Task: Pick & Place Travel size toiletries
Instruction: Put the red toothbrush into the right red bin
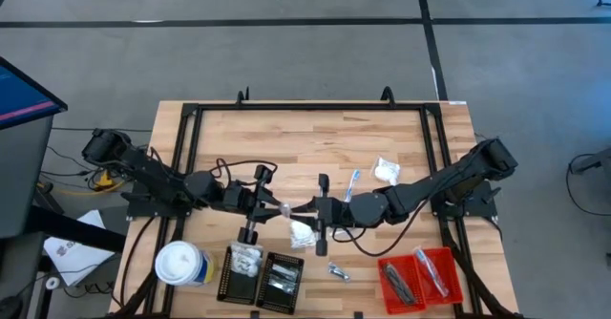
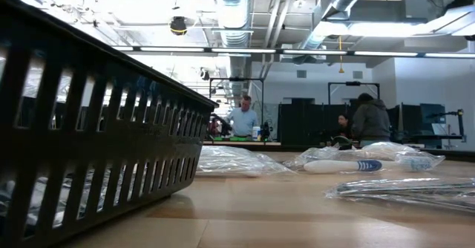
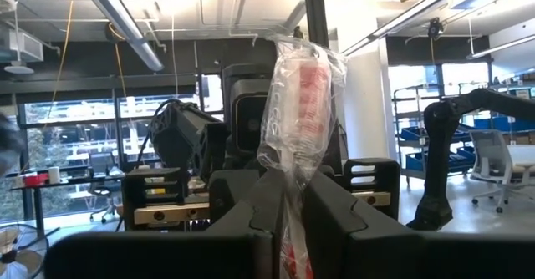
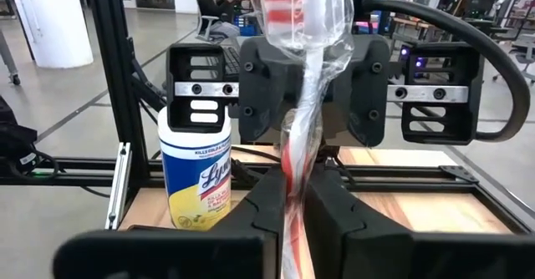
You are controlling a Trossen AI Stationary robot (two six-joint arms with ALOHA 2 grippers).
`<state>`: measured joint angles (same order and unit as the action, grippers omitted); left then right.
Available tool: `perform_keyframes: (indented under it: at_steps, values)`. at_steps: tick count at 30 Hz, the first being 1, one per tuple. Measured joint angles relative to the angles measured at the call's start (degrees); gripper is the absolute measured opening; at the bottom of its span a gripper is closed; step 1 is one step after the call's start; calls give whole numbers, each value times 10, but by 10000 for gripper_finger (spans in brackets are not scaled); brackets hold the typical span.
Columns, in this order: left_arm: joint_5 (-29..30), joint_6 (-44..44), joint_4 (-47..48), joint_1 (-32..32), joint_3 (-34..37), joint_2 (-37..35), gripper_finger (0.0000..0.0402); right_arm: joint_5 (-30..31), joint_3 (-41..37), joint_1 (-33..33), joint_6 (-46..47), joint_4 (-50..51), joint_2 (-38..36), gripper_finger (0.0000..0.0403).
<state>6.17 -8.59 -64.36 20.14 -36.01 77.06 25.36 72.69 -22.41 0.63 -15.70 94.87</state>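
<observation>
Mid-handover: both tools, left [image 1: 274, 204] and right [image 1: 304, 210], clamp one red stick [image 3: 298, 103]; trays [image 1: 265, 276] part-filled, packets [image 1: 386, 171] left on desk [image 1: 315, 142].

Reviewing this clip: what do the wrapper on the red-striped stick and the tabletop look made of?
Wrapper on the red-striped stick: thin clear plastic film, glossy; it crinkles and the stripes show through. Tabletop: light wood, probably butcher-block, with visible plank seams and a matte finish.

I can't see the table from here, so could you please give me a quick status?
Left hand and right hand both shut on one wrapped red-striped stick, held between them mid-table. Nothing blocking; loose white packet just below.
</observation>
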Motion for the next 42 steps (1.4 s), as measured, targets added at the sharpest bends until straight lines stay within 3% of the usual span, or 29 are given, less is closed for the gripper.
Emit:
perform_keyframes:
  at_steps: [5, 8, 13, 18, 23, 30, 38, 42]
  values:
    - [-1, 0, 1, 3, 0, 0, 43, 0, 0, 0, 0, 0, 0, 12]
    - [-2, 1, 4, 5, 0, 0, 73, 0, 0, -3, 0, 1, 0, 7]
    - [21, 25, 28, 6, 0, -8, 165, 8, 0, -3, 1, 2, 0, 16]
    - [88, 25, 49, 15, 0, -25, 268, 49, 0, -3, 1, 16, 0, 10]
    - [170, -24, 53, 42, 0, -31, 330, 57, -1, -5, 26, 60, -14, 11]
    - [222, -47, 54, 53, 0, -40, 351, 91, 0, -21, 85, 150, -44, 13]
    - [241, -47, 55, 53, 0, -41, 338, 98, 0, -32, 124, 201, -55, 14]
    - [243, -47, 55, 53, 0, -41, 330, 97, 0, -38, 195, 278, -68, 14]
